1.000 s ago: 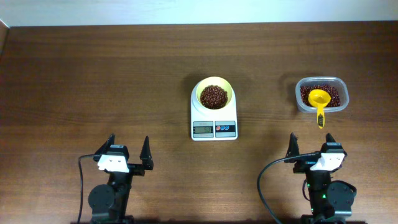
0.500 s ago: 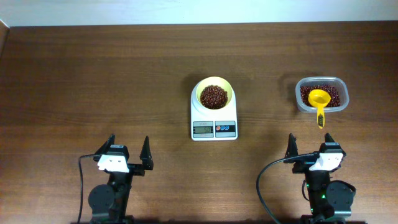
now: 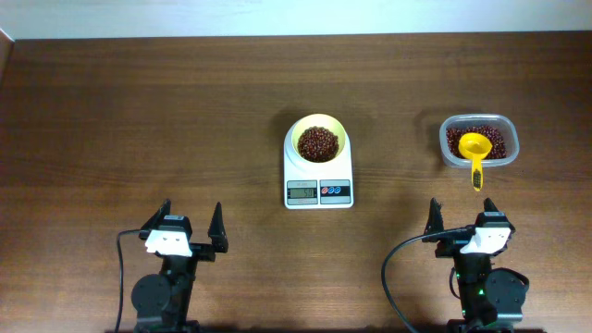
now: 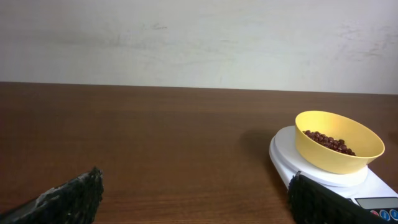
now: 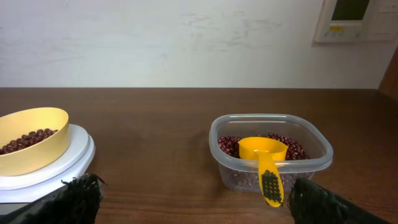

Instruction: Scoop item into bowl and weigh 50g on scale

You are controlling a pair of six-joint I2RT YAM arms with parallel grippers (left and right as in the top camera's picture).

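Observation:
The pale yellow bowl (image 3: 318,141) sits on the white scale (image 3: 318,190) at the table's middle and holds a heap of dark red-brown beans (image 3: 318,144). It also shows in the left wrist view (image 4: 339,149) and the right wrist view (image 5: 31,148). More beans (image 3: 490,139) fill a clear container (image 3: 478,141) at the right, with a yellow scoop (image 3: 474,153) resting in it, handle over the near rim. My left gripper (image 3: 192,231) is open and empty near the front left. My right gripper (image 3: 460,222) is open and empty just in front of the container (image 5: 271,149).
A pale wall runs behind the table's far edge. A white wall panel (image 5: 351,18) hangs at the upper right of the right wrist view. Bare brown wood surrounds the scale and container.

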